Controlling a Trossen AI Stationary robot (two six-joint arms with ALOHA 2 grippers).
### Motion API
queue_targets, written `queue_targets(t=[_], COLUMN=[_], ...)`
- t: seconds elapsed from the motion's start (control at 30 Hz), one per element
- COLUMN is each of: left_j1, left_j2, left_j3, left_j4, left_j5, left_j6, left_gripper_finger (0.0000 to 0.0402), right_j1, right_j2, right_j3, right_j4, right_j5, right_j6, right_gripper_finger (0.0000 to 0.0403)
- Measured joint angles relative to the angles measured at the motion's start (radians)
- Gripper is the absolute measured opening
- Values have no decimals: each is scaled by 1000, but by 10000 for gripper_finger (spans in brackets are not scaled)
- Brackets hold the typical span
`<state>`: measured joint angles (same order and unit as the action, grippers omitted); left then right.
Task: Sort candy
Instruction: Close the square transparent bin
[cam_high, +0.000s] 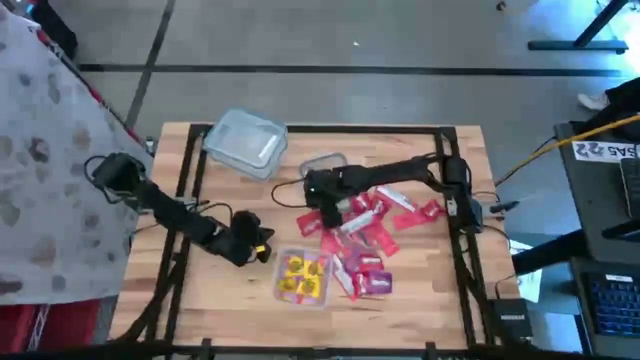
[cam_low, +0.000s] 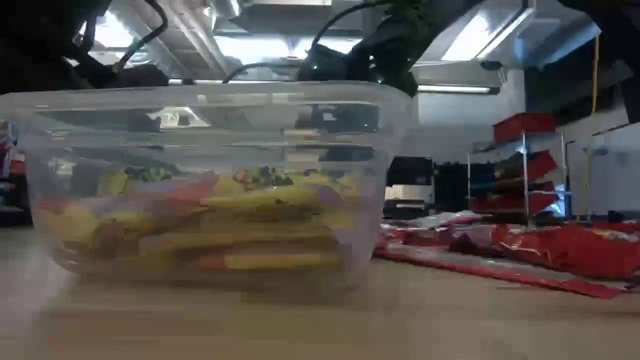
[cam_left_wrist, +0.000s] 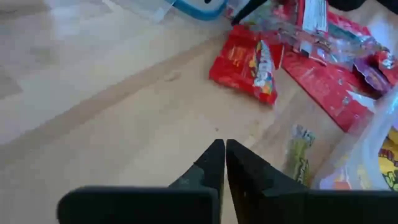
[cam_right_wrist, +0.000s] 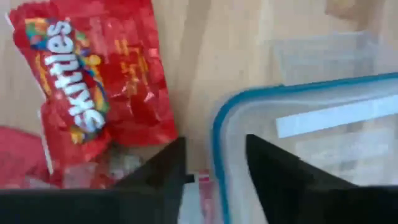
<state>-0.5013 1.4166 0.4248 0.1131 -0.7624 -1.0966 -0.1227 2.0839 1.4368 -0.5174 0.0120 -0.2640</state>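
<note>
The candy is a heap of red packets (cam_high: 368, 232) with a few purple ones (cam_high: 376, 284) at the table's middle right, also in the low view (cam_low: 520, 248). Yellow pieces fill a clear tub (cam_high: 302, 278) near the front edge. My right gripper (cam_right_wrist: 217, 167) stands open, pointing steeply down over the corner of a blue-rimmed clear tub (cam_right_wrist: 311, 130). One finger is above the tub's inside, the other outside it, beside a red Skittles packet (cam_right_wrist: 93, 87) lying flat on the wood. My left gripper (cam_left_wrist: 224, 155) hovers shut above bare wood, left of the yellow tub.
A clear lid (cam_high: 245, 143) lies at the table's far left. A yellow-green packet (cam_left_wrist: 298, 152) lies on the wood beside the yellow tub's wall (cam_left_wrist: 373, 143). The yellow tub (cam_low: 200, 190) fills the left half of the low view. Black frame rails (cam_high: 190, 170) run along the table's sides.
</note>
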Motion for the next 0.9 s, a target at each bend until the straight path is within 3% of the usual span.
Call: queue_targets(t=[0.23, 0.6, 0.7, 0.8, 0.9], left_j1=[0, 0, 0, 0, 0], left_j2=[0, 0, 0, 0, 0], left_j3=[0, 1, 1, 1, 1], left_j4=[0, 0, 0, 1, 1], left_j5=[0, 0, 0, 0, 0], left_j6=[0, -1, -3, -3, -3], left_gripper_finger=[0, 0, 0, 0, 0], right_j1=[-2, 10, 12, 14, 18], right_j2=[0, 96, 106, 107, 107], right_j3=[2, 10, 11, 11, 11], right_j4=[101, 111, 114, 109, 107], right_j5=[10, 102, 113, 114, 116], right_j6=[227, 283, 282, 276, 255], right_gripper_finger=[176, 153, 107, 34, 17])
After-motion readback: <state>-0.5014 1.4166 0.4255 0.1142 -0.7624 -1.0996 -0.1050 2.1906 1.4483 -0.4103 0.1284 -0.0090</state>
